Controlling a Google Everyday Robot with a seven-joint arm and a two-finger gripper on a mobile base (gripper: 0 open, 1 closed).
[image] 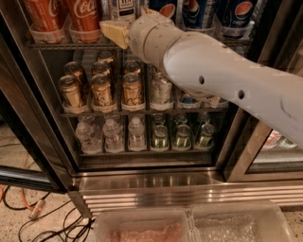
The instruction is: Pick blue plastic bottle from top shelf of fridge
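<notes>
judged step: approach and grasp of the blue plastic bottle [122, 6] with a white label and dark lettering. recommendation: centre on this bottle, keep clear of both neighbours, grip the body low, and lift it out of its clear cup tray before drawing it near. the bottle stands on the thin wire top shelf [61, 46] of the steel-framed display fridge [151, 179], between red coca-cola bottles [84, 16] on its left and dark blue pepsi bottles [196, 12] on its right. the beige-padded gripper [117, 31] sits at shelf height, directly in front of the bottle's lower part. contact is unconfirmed. the gripper is partly open.
</notes>
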